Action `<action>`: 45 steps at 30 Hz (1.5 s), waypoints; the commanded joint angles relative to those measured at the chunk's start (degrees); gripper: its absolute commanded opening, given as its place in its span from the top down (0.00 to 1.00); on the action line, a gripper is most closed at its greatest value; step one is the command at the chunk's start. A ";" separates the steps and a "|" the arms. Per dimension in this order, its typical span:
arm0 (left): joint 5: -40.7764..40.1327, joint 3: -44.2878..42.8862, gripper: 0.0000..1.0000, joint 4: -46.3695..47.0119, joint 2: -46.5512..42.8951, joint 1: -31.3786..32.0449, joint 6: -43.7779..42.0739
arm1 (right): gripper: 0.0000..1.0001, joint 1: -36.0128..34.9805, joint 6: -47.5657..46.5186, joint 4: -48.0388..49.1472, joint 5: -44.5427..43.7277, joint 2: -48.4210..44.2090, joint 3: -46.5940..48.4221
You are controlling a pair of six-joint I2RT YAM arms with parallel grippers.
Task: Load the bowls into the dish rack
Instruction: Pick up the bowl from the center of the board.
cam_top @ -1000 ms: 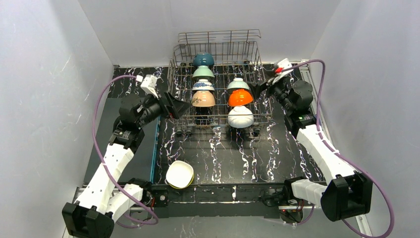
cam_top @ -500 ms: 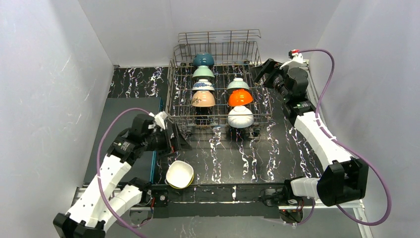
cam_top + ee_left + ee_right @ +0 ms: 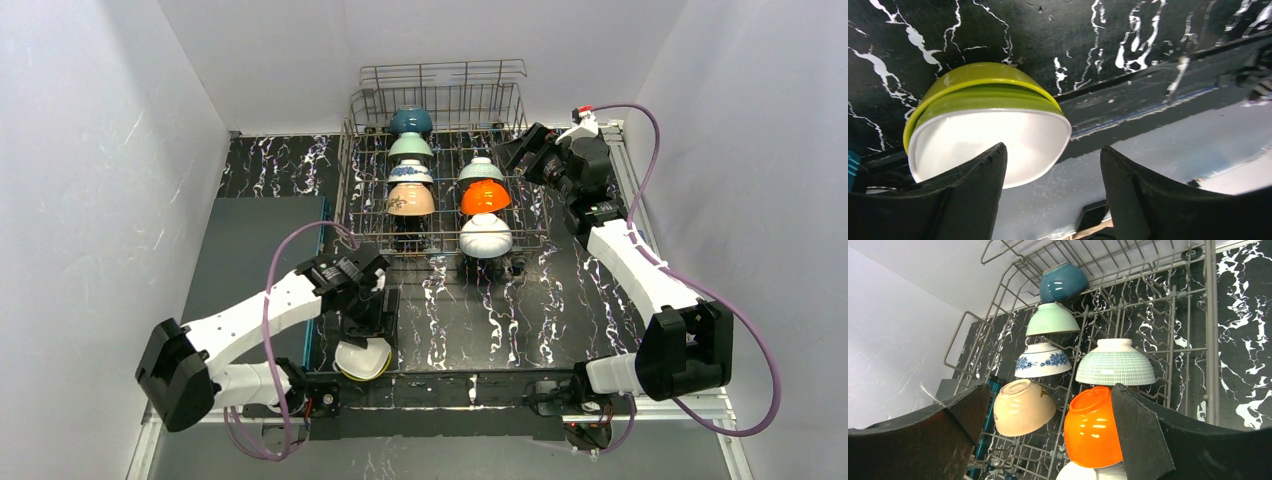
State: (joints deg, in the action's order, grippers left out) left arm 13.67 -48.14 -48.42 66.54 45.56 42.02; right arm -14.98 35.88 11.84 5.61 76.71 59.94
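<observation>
Turns on one relation: stack straight beneath the left tool point(image 3: 1050, 155), rack away beyond it.

Left to load: a small white rounded-square bowl point(image 3: 988, 145) nested inside a yellow-green rounded-square bowl point(image 3: 980, 82). Standing on the black white-veined worktop point(image 3: 480, 310), well in front of the front left corner of the large square grey wire dish rack point(image 3: 442, 95), close to the near edge. Tipped a little, by the look of the wrist view, mouth toward the camera.

Part open, with black fingers point(image 3: 963, 200) set either side of the white bowl's rim wall: one across the bowl's inside, the other outside it. Gripping nothing as yet. Cannot tell whether either finger touches the rim (no plain gap, no plain contact).

No long axis to square up to with rounded-square bowls. Needs only the rim wall kept between the fingers during closing. Likely to lift the white bowl alone, or both if wedged together: a risk worth watching.

Far nearer the left arm. Over by the rack's far right corner, the right tool point(image 3: 512, 152): spread wide, empty, facing the seven bowls propped on the tines in two rows. From the stack, a carry away toward the rack's front, seemingly to bare tines ahead of the tan bowl point(image 3: 410, 200) in the left row.
</observation>
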 commanded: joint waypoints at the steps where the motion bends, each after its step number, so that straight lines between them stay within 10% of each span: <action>1: -6.17 -2.13 0.36 -1.33 3.85 3.70 0.03 | 0.01 0.12 0.77 2.20 1.43 -0.14 1.48; 9: -10.48 -2.57 0.48 0.24 10.50 8.00 -0.08 | 0.01 0.08 0.99 2.85 1.64 0.02 0.89; 16: -10.64 -3.16 1.00 1.15 6.34 8.41 -0.61 | 0.01 0.12 1.12 3.03 1.78 -0.11 0.33; 45: -3.49 -16.95 1.00 6.19 8.34 8.18 -7.80 | 0.01 0.06 0.08 2.46 3.47 -0.05 0.69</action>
State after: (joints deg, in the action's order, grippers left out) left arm 7.40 -61.82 -43.35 75.26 53.76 36.97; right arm -14.98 36.84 12.01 7.94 76.84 59.94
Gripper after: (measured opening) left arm 0.053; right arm 0.985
